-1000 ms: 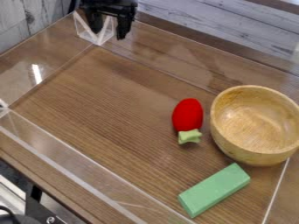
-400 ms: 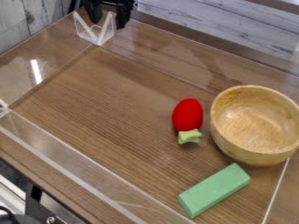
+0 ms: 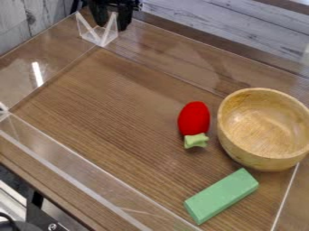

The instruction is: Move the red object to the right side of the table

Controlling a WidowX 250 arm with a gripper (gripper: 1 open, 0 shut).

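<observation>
The red object (image 3: 193, 118), a small oval toy fruit with a light green stem end pointing toward the front, lies on the brown wood-grain table (image 3: 108, 99) right of the middle. It sits just left of the wooden bowl. My gripper (image 3: 108, 11) is far from it, at the back left corner over the acrylic wall. Only its dark lower part shows at the top edge of the picture. Nothing is seen between its fingers, and how they stand is unclear.
A wooden bowl (image 3: 225, 131) stands at the right, with nothing seen inside it. A flat green rectangular block (image 3: 222, 196) lies at the front right. Low clear acrylic walls (image 3: 97, 30) border the tabletop, and planks run behind it.
Less of the gripper shows now: the dark fingers that reached lower beside the acrylic corner a second ago end higher at the top edge. The red object, bowl and block have not moved.
</observation>
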